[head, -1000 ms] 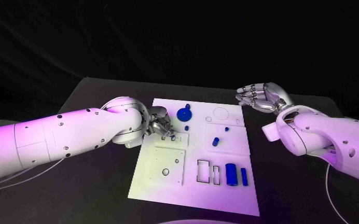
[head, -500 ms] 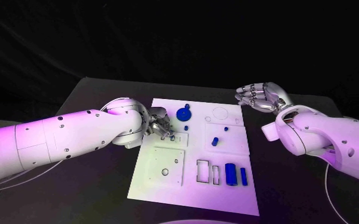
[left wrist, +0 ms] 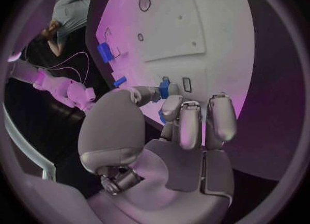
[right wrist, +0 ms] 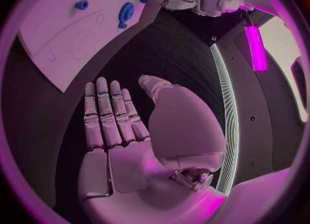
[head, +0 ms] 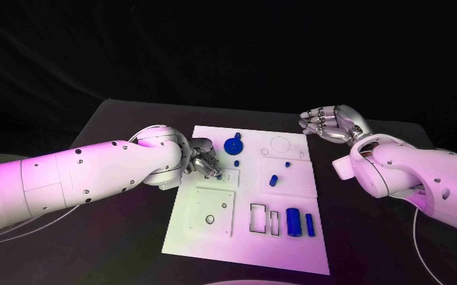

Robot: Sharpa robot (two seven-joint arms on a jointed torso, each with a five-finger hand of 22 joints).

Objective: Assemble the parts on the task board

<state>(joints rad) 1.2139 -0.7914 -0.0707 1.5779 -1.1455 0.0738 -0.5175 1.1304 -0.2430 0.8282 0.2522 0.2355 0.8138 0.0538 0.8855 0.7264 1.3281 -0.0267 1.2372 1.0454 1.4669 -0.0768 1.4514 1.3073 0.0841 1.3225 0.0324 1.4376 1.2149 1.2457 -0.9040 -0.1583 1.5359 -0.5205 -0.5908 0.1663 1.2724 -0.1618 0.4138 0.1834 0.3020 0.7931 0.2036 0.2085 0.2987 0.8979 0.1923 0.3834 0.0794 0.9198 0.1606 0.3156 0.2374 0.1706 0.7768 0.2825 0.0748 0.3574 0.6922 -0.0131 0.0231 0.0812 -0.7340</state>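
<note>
The left hand (left wrist: 174,131) had its fingers (left wrist: 184,120) curled down on the task board (head: 214,222), and a small blue part (left wrist: 165,89) sat pinched between the thumb and the fingers, right at the board's left side. More blue parts lay further out on the board: a round one (head: 233,145) just beside the hand, a little one (head: 274,180) in the middle, and two long ones (head: 294,221) near the front. The right hand (head: 329,123) was off the board over the dark tabletop (head: 124,126), fingers flat, apart and holding nothing; no writing could be read.
</note>
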